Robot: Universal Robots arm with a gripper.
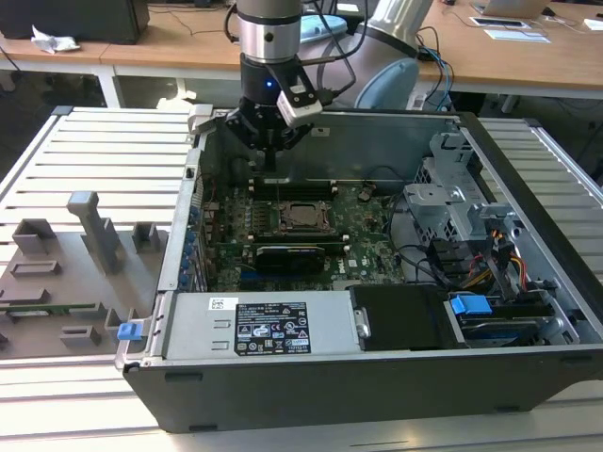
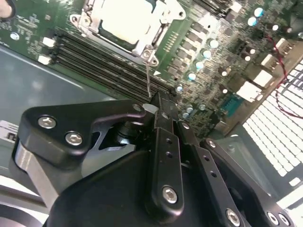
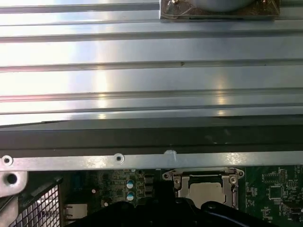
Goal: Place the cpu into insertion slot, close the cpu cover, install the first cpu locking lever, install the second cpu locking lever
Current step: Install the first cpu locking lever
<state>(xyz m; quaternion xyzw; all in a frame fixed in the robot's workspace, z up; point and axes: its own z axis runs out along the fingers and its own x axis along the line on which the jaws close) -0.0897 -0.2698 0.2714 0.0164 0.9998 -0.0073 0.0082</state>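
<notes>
On the counter point(image 1: 85, 141) of long silvery metal slats stands an open computer case point(image 1: 377, 386), dark grey and boxy, as the exterior view shows it. Inside lies the green motherboard point(image 1: 367, 221). In its middle is the insertion slot point(image 1: 302, 229), with the cpu point(image 1: 301, 215) sitting in it as a small pale square. The black gripper point(image 1: 270, 162) hangs over the board just behind the slot, and its tips are too small here to judge. At the exterior view's left, some grey plastic fixtures point(image 1: 94, 235) stand on the slats.

In the second wrist view the cpu point(image 2: 125, 19) looks bright and washed out, and the picture edge cuts it off. The cpu cover point(image 2: 150, 42), a thin shiny metal frame, lies flat around it. From the frame's corner a thin wire locking lever point(image 2: 147, 78) rises to the gripper. Its matte black fingers point(image 2: 165, 132) are pressed together beside the lever's end, with nothing between them. Long black memory slots point(image 2: 104, 64) run beside the socket.

In the first wrist view the smooth slats shine beyond the case's dark wall. The cpu cover point(image 3: 176, 182) and the cpu point(image 3: 204, 190) are partly hidden by the gripper's black body.
</notes>
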